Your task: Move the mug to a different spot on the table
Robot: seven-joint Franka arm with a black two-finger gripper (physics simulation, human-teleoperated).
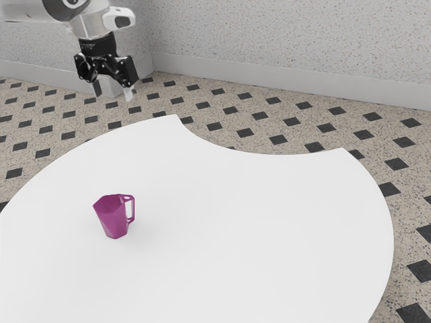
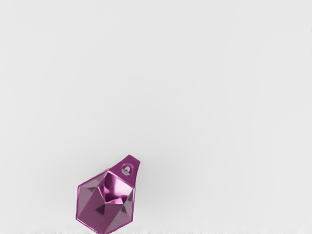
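Got the black two-finger tool [image 1: 113,87] up high, spread open, gripping nothing. Faceted glossy magenta mug [image 1: 114,215] upright on the round white desk [image 1: 269,222], well apart at 6 o'clock from the tool in the exterior view, handle [image 1: 130,207] toward 3. Long drop needed, probably.

The arm [image 1: 87,17] is cut off by the upper left corner of the exterior view, so the part behind the wrist is lost. The white table [image 1: 269,222] runs out of this view at its near edge and on the left. In the wrist view the mug [image 2: 105,200] is cut a little by the picture's edge, and its base is hidden under its own body.
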